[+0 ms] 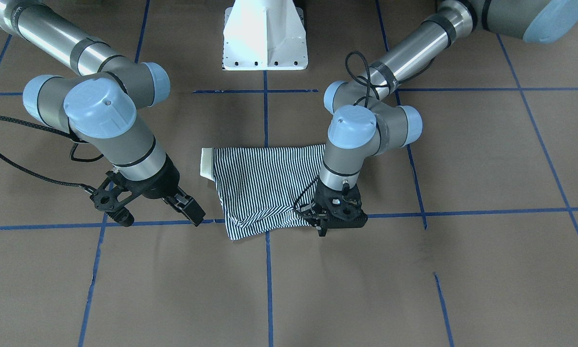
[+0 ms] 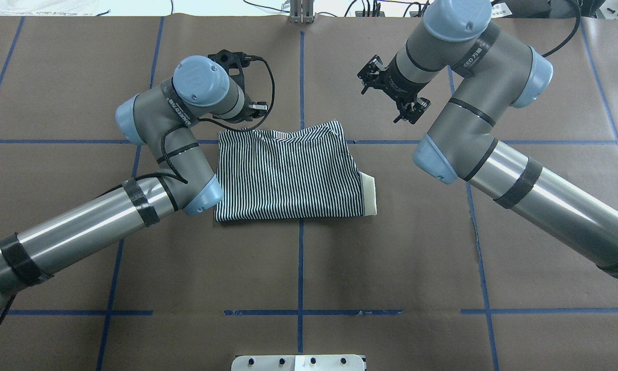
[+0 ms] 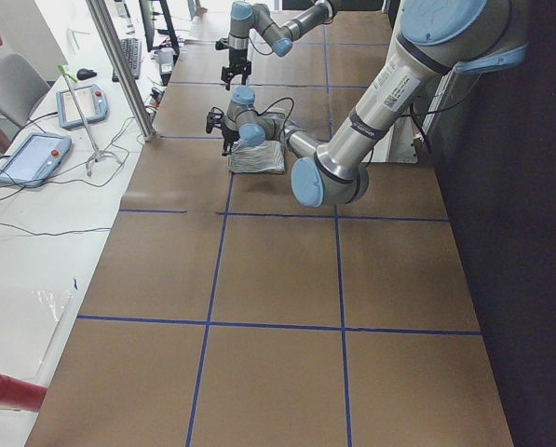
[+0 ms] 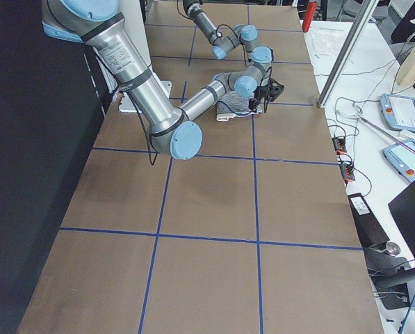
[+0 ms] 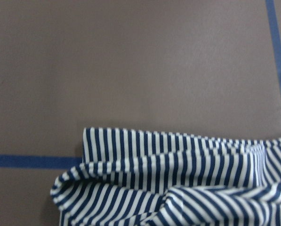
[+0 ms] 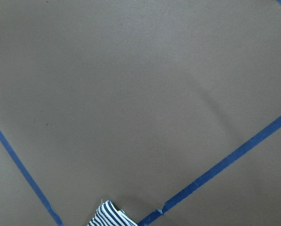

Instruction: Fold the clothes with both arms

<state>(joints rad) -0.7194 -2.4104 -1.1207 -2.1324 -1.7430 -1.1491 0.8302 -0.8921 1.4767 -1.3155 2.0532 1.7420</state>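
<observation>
The striped polo shirt (image 1: 265, 183) (image 2: 288, 175) lies folded into a rough rectangle at the table's middle. Its cream collar (image 2: 369, 193) sticks out on the side toward my right arm. The far edge is rumpled, as the left wrist view shows (image 5: 178, 188). My left gripper (image 1: 323, 230) is low at the shirt's far corner on my left, touching the fabric edge; I cannot tell whether its fingers pinch the cloth. My right gripper (image 1: 188, 209) (image 2: 391, 90) hangs off the shirt beyond the collar side, fingers apart, holding nothing. Only a shirt tip (image 6: 109, 217) shows in the right wrist view.
Brown paper with blue tape lines (image 1: 267, 270) covers the table. The white pedestal base (image 1: 265, 38) stands at the robot's side of the table. A side desk holds teach pendants (image 3: 31, 158) (image 4: 402, 111), cables and a red cylinder (image 3: 12, 391).
</observation>
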